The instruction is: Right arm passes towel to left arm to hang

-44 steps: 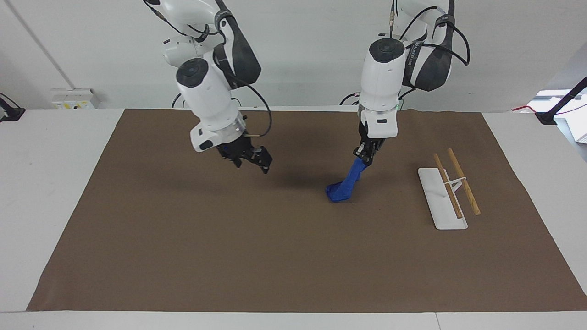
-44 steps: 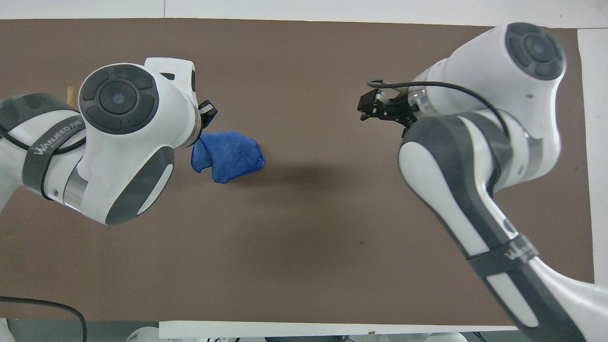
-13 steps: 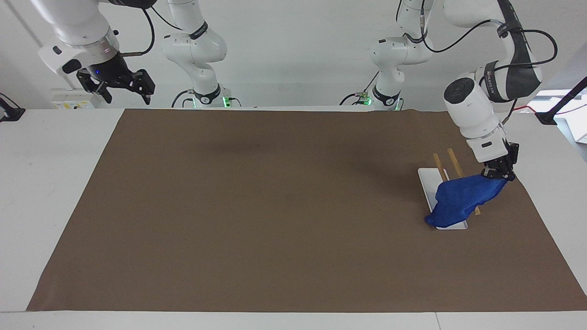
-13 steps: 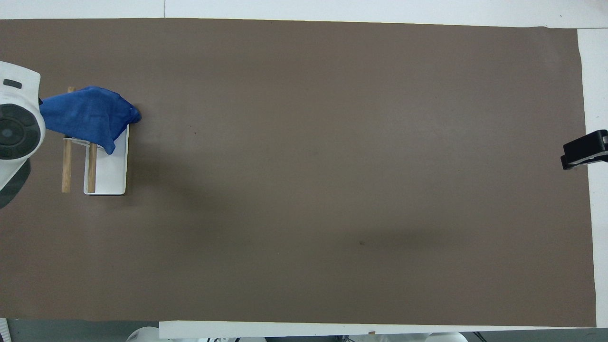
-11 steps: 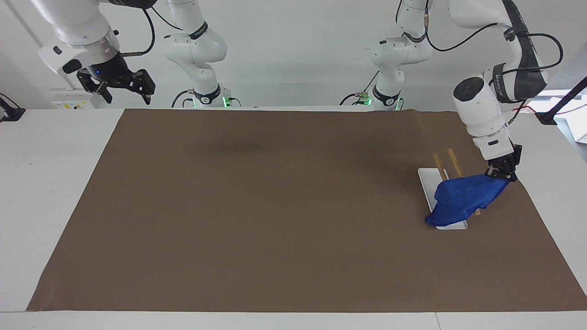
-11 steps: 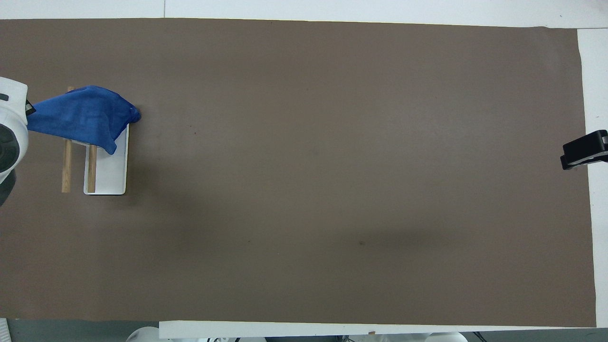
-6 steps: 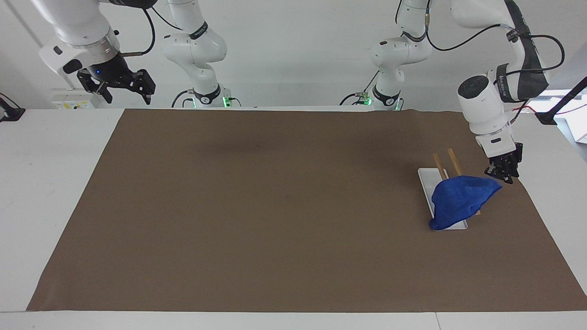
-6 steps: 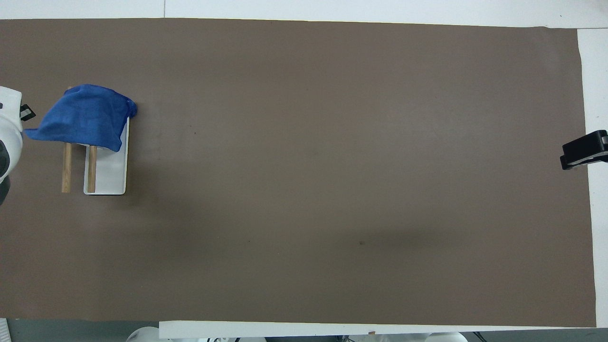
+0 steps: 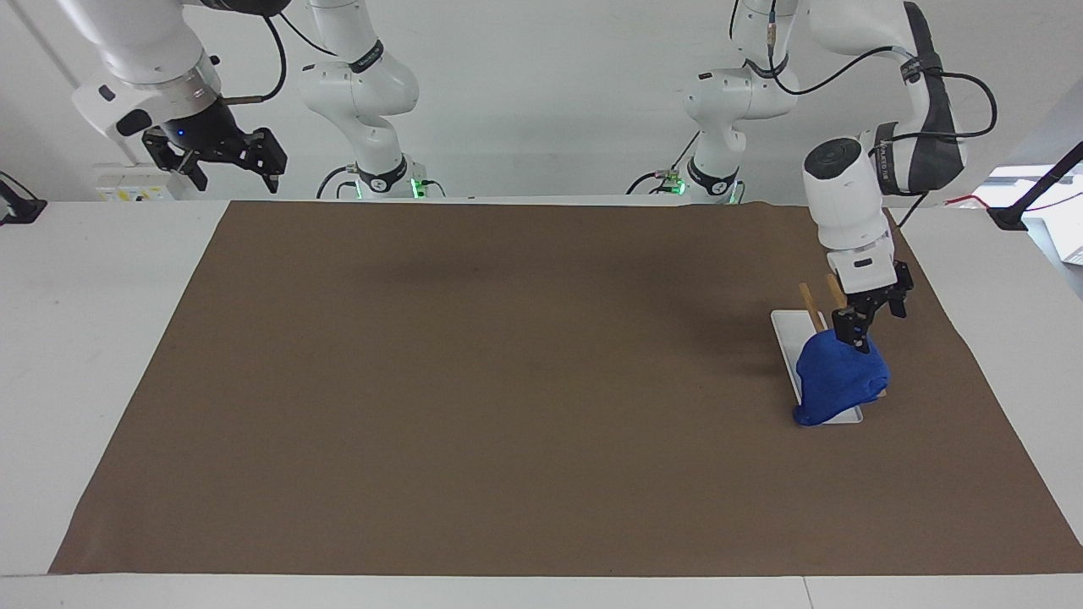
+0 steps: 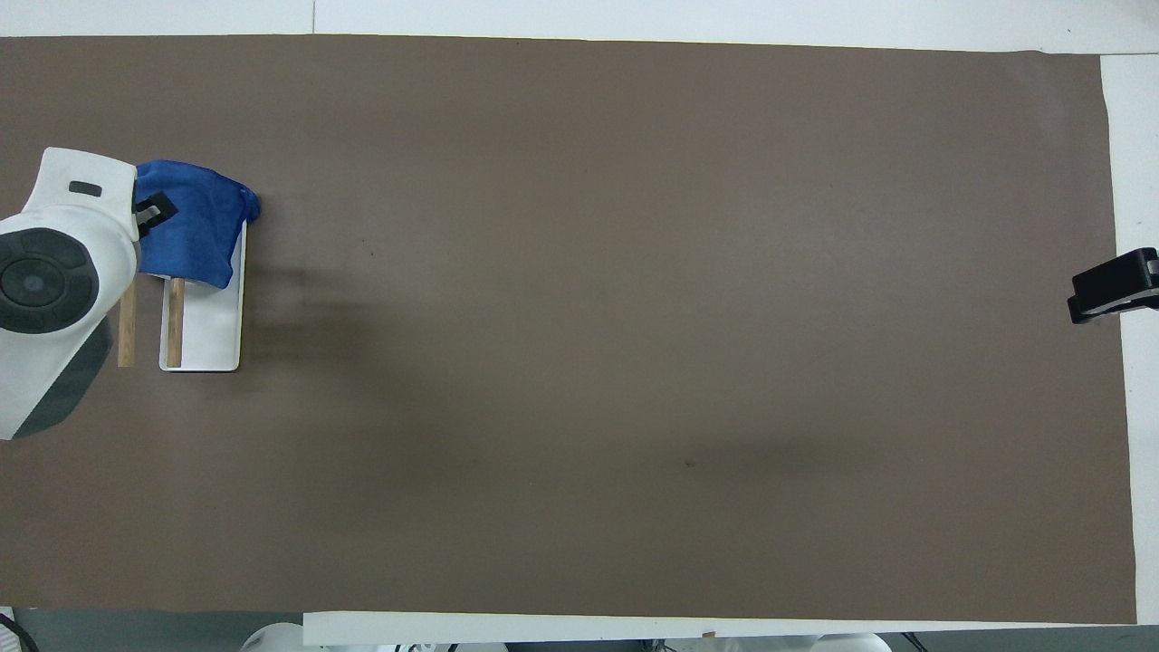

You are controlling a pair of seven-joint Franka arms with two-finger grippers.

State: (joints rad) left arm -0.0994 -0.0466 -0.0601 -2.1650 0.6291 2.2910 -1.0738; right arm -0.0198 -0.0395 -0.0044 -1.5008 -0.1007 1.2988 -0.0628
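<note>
Nearest your robots, the right arm (image 9: pixel 135 51) waits raised over the table's white edge at its own end, off the brown mat (image 9: pixel 474 381); you see its wrist tipped down and the right gripper (image 9: pixel 227 165) with its fingers spread apart, nothing between them. A brown plug with a black cable runs from that wrist.

The left arm (image 9: pixel 846 203) bends down from above, its last link nearly upright, so the left gripper (image 9: pixel 870 326) points at the rack (image 9: pixel 787 334) (white base, two wooden rails) at the left arm's end of the mat. Its fingers stand apart; one fingertip (image 9: pixel 857 337) looks to be at the top of the towel (image 9: pixel 838 376), though you cannot tell whether it truly touches. Neither finger clamps the cloth.

The towel lies draped over the rails' end farther from the robots, bunched into a mound, its lowest corner down at the base's edge on the mat.

From overhead you get what the facing view hides: the towel (image 10: pixel 195 231) covers only part of the rails (image 10: pixel 175 321), the nearer part showing bare, and the left wrist (image 10: pixel 54 263) hides one rail partly. The right gripper (image 10: pixel 1109 285) shows only as a black tip at that view's edge.

A dark strap on the left arm's forearm (image 9: pixel 901 156) carries pale lettering, too small to read.
</note>
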